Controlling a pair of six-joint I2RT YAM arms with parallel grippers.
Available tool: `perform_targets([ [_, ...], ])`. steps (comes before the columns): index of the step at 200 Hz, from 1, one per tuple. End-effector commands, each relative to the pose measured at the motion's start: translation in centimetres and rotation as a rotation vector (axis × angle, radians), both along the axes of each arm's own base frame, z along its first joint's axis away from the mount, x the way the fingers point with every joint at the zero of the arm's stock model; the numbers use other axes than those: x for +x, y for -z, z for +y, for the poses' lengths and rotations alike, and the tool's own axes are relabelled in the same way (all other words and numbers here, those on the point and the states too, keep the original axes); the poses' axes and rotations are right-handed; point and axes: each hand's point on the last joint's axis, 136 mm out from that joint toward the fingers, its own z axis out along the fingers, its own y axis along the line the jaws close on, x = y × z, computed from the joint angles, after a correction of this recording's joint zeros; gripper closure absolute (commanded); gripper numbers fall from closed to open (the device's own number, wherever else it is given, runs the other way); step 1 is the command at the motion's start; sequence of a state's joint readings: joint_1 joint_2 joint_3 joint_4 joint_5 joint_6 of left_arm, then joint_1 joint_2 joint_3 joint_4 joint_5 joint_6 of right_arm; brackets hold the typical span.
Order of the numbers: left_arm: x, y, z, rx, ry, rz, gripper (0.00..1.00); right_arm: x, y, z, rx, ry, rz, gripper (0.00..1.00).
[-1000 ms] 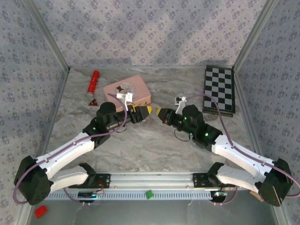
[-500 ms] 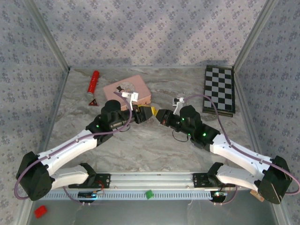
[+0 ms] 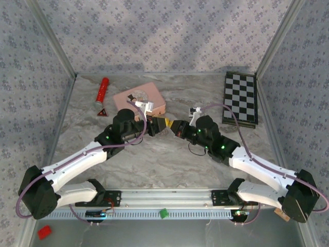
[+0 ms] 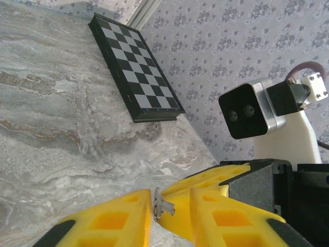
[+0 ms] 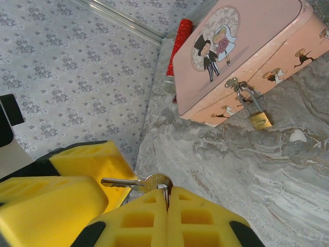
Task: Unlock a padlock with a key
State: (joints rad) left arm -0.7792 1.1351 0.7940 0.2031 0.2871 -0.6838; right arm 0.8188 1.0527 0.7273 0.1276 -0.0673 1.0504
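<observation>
Right end effector [image 5: 165, 198], seen from my remote station: clamped shut on the brass head of the key [image 5: 151, 181], whose silver blade points toward the left end effector [image 4: 169, 203]. The left one's yellow fingers stand slightly apart with the key's tip between them; I cannot tell whether they touch it. Both meet tip to tip well above the marbled desk [image 5: 267, 170]. Beyond them the padlock [image 5: 260, 119] hangs by its shackle from the hasp [image 5: 234, 83] on the pink tin [image 5: 247, 46]. A red microphone [image 5: 177, 46] lies to the left of the tin, and a chessboard [image 4: 139, 67] lies well off to the right.
</observation>
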Motion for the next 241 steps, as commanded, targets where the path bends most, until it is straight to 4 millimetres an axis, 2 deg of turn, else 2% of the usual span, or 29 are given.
perform_targets([
  [1,0.1,-1.8,-0.2,-0.016,0.000,-0.043,0.76,0.2,-1.3,0.1,0.028,0.009,-0.013,1.00],
  [53,0.3,-1.4,-0.1,-0.004,-0.010,-0.034,0.81,0.2,-1.2,0.4,0.037,0.003,-0.005,1.00],
  [122,0.5,-1.1,-0.1,0.004,-0.017,-0.026,0.83,-0.1,-1.4,0.6,0.036,-0.004,-0.012,1.00],
  [164,0.4,-1.1,-0.2,0.005,-0.012,-0.027,0.90,-0.2,-1.4,0.8,0.033,-0.008,-0.015,1.00],
  [197,0.5,-1.1,-0.2,0.008,-0.012,-0.025,1.00,-0.1,-1.5,0.8,0.028,-0.007,-0.024,1.00],
  [214,0.5,-1.2,-0.2,0.006,-0.015,-0.024,1.00,-0.3,-1.5,0.8,0.016,-0.012,-0.034,1.00],
  [219,0.5,-1.3,-0.1,0.004,-0.020,-0.026,1.00,-0.3,-1.5,0.7,0.004,-0.013,-0.042,0.94],
  [226,0.5,-1.5,0.1,0.004,-0.027,-0.029,1.00,-0.3,-1.4,0.4,-0.024,-0.012,-0.054,0.80],
  [241,0.6,-2.0,0.9,0.004,-0.054,-0.040,1.00,-0.5,-1.3,-0.9,-0.107,-0.006,-0.106,0.36],
])
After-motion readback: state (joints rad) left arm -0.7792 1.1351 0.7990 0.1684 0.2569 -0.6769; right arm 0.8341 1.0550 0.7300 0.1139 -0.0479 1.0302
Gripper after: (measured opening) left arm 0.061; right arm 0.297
